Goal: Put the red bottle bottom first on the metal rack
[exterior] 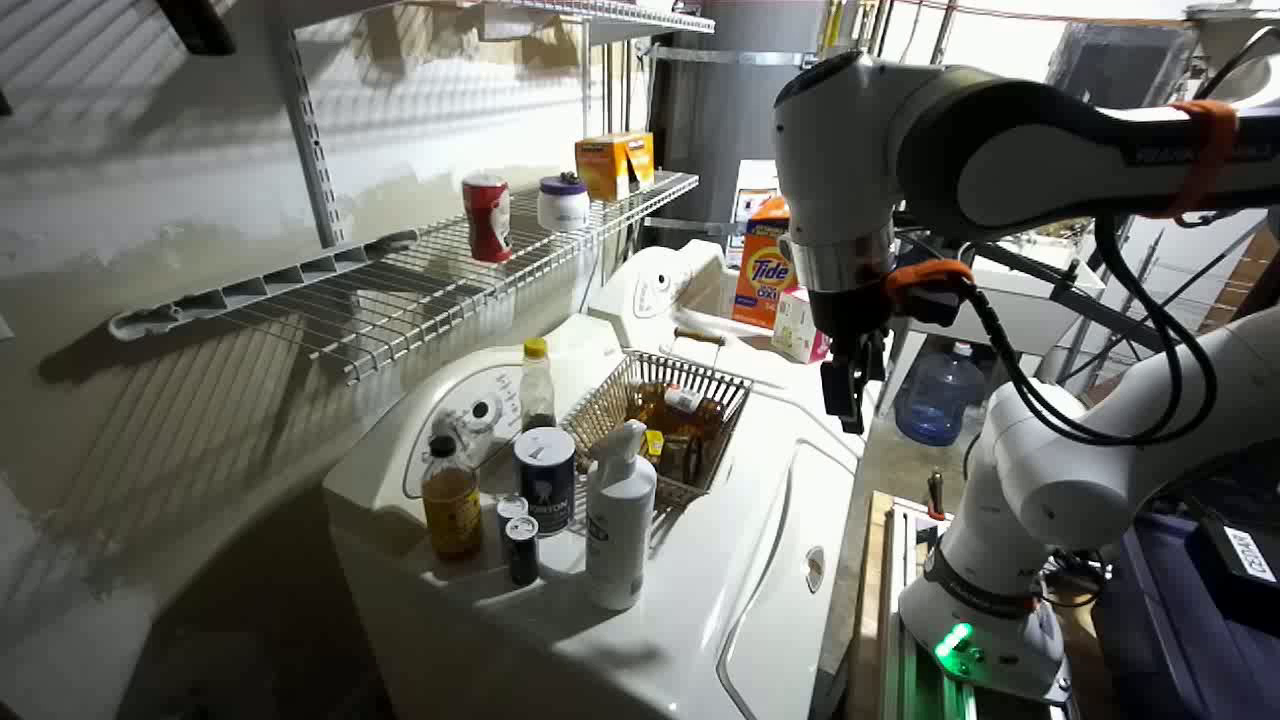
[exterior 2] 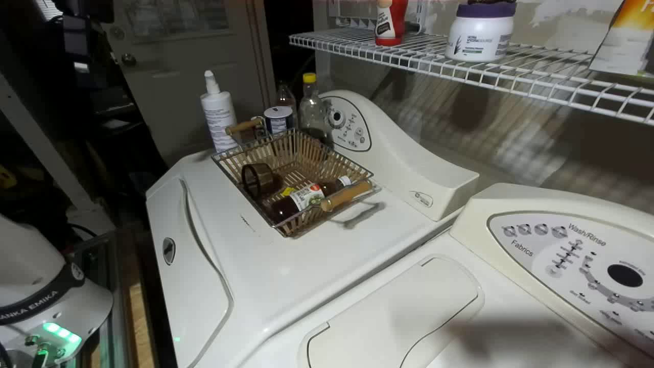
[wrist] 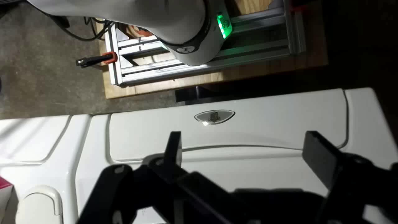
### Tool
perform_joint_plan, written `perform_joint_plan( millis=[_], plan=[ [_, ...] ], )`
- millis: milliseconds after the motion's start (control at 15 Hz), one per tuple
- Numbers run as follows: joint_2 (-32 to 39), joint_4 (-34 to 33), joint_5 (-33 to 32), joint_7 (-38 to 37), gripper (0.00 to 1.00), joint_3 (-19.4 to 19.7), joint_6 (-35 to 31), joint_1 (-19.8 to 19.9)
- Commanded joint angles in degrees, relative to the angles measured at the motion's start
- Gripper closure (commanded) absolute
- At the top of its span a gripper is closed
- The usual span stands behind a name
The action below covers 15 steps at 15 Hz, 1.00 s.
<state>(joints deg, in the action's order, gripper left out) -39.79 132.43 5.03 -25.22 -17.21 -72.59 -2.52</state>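
Stripy shadows fall on the patchy wall [exterior: 150,120], and the counter [exterior: 690,600] below is the top of a white laundry machine [exterior: 800,510]. Up on the metal rack [exterior: 430,290], the red bottle [exterior: 488,222] stands near a purple-topped white jar [exterior: 563,207], not touching it. Its length runs straight up and down, as both exterior views show. One end sits on the wires, but I can't tell for sure if that end is the bottom or the cap, so the job may or may not be done.

The fingers [wrist: 320,155] are spread wide with nothing between them, above the front part of the counter, well apart from the bottle.

It looks like plastic, so I guess it is a bit soft, smooth and slippery, and won't break. It may be light, or heavier if full. I would hold it around the middle with a gentle squeeze. A push up high could tip it on those bumpy wires.
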Motion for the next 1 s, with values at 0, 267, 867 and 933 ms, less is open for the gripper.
perform_joint_plan(
  millis=[0,267,867,933],
  plan=[
    [0.1,-0.1,-0.1,-0.1,0.0,0.2,0.1,-0.3],
    [0.1,-0.1,-0.1,-0.1,0.0,0.2,0.1,-0.3],
    [4.3,-3.0,-2.0,4.0,0.0,0.1,-8.7,-0.9],
    [5.6,-4.0,-3.3,5.7,0.0,0.1,-12.4,-1.1]
  ],
)
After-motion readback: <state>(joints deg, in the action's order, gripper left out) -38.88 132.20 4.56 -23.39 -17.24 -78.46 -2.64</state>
